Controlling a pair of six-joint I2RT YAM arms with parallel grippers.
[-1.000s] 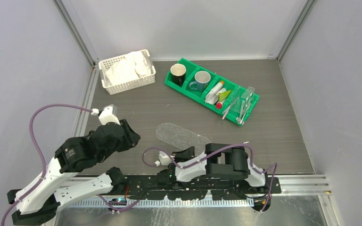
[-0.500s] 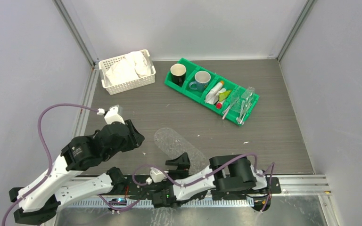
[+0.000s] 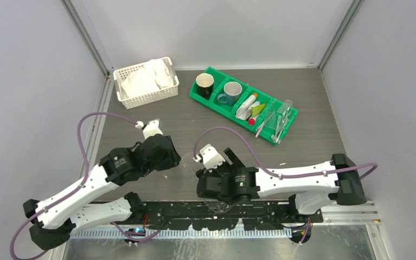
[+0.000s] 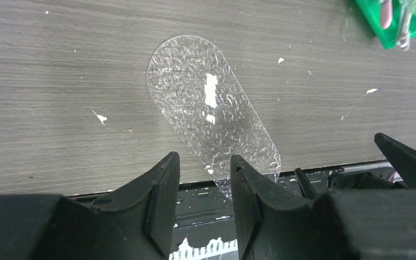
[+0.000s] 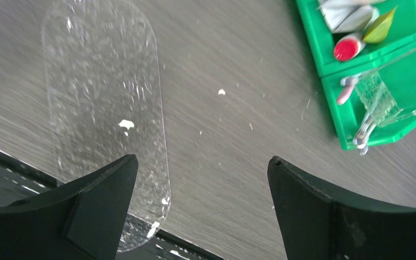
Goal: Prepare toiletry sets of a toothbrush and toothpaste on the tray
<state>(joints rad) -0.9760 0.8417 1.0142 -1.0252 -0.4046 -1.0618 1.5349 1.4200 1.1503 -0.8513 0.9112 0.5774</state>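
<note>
The clear oblong tray [image 4: 211, 108] lies flat on the table, bare, with its near end hanging over the front rail; it shows too in the right wrist view [image 5: 105, 81]. My left gripper [image 4: 205, 162] hovers just left of the tray's far end, jaws apart, nothing between them. My right gripper [image 5: 201, 162] stands wide open just right of the tray, holding nothing. Toothpaste tubes [image 3: 252, 108], one white, one yellow-green [image 5: 382, 27], lie in the green bin [image 3: 195, 96]. A pink toothbrush [image 5: 346, 89] lies in the bin's end compartment with other brushes [image 3: 268, 122].
The bin also holds a black mug [image 3: 205, 85], a blue mug [image 3: 231, 93] and clear plastic pieces [image 3: 283, 116]. A white lattice basket [image 3: 145, 81] with white cloths stands at the back left. A black rail [image 4: 211, 200] runs along the table's front edge.
The right arm unfolded from along the front rail and came over the tray, its jaws opening wide. The left arm moved right toward the tray. The tray turned, its near end sliding over the rail.
</note>
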